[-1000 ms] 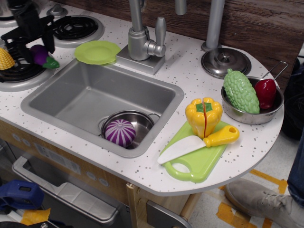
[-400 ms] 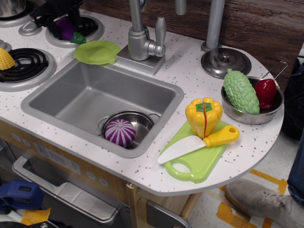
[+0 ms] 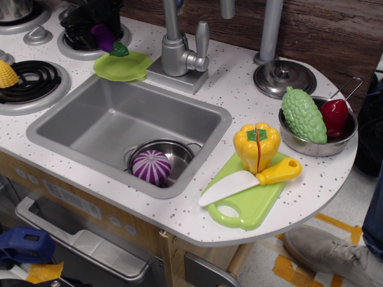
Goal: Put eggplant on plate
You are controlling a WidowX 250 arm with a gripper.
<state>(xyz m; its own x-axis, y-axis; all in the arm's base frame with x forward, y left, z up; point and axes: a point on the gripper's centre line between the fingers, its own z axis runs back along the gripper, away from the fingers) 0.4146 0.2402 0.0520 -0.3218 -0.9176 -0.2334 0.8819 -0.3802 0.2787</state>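
One step is left, by the look of it: your gripper (image 3: 99, 33) is clamped on the eggplant (image 3: 108, 39) above the far-left rim of the plate (image 3: 125, 66). You should carry it right and nearer, then let go. Mind the faucet (image 3: 179, 54) to the right; the sink (image 3: 66, 122) edge lies just near.

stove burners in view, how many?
3. One coil burner at the left edge beside the toy corn; one at the top-left corner under a pot; one behind the lime-green plate, mostly hidden by the gripper. More may be out of frame.
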